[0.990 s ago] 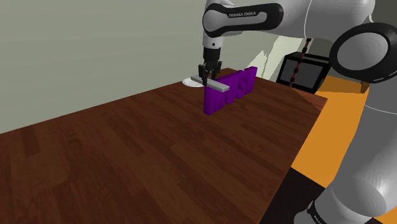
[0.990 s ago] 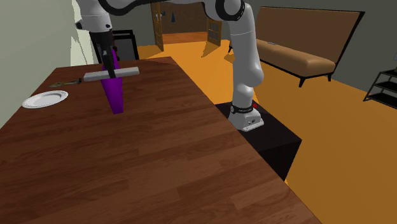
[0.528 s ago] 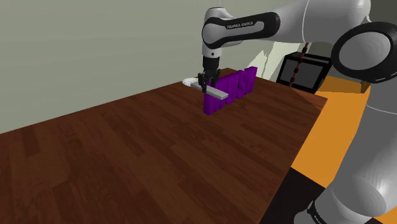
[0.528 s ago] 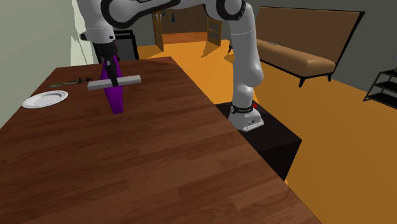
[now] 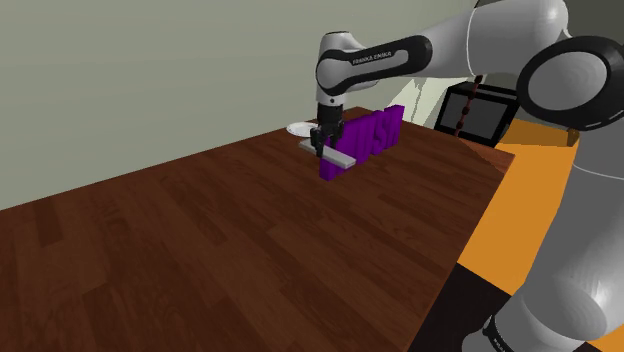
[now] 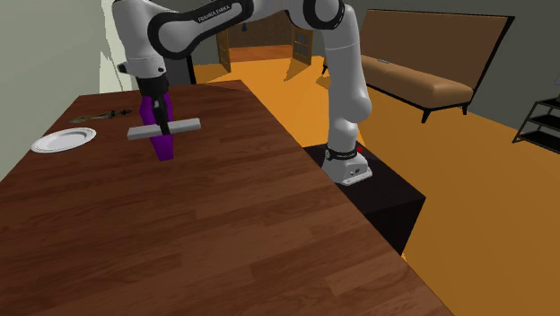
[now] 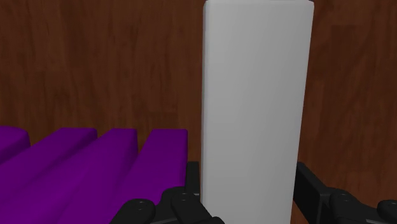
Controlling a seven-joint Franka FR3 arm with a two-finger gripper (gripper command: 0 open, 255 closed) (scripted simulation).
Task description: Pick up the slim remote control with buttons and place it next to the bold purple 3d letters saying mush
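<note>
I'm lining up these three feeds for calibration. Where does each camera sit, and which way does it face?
Shoulder view: beside the stand, looking over the table toward the wall; the white arm reaches up-left to the claw.
Second exterior view: over the table's other end, looking along it toward the purple letters; arm and stand at its right.
Wrist view: on the hand, looking down at the remote clasped between the fingers.
Both exterior views share the white plate, purple letters and remote.
</note>
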